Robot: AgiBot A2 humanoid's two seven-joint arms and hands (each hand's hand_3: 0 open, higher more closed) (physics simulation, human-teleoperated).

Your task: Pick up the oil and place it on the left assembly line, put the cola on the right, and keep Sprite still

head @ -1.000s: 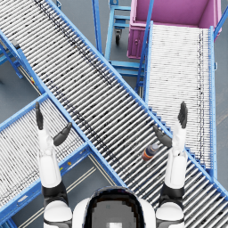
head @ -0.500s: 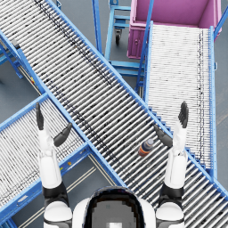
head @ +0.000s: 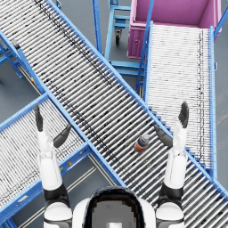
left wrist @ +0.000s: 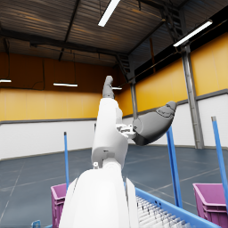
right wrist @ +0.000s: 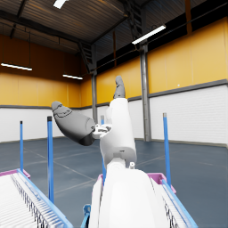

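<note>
A small bottle (head: pixel 142 143), orange-brown low down and grey-blue toward its cap, lies on the rollers of the long diagonal conveyor (head: pixel 89 89); which drink it is I cannot tell. My right hand (head: pixel 178 130) is raised just right of the bottle, fingers up and thumb spread, holding nothing and not touching it. My left hand (head: pixel 46 133) is raised the same way over the left conveyor (head: pixel 18 151), also holding nothing. The left wrist view shows my left hand (left wrist: pixel 116 124) and the right wrist view my right hand (right wrist: pixel 111 127), each spread against the warehouse hall.
A third roller conveyor (head: pixel 178 80) runs up the right side to a pink bin (head: pixel 173 13). Blue frame rails edge every line, with grey floor in the gaps. Pink crates (left wrist: pixel 209 200) and blue posts (right wrist: pixel 50 156) show in the wrist views.
The bottle has travelled up and to the left along the diagonal conveyor, coming level with my right hand. Both arms have stayed where they were.
</note>
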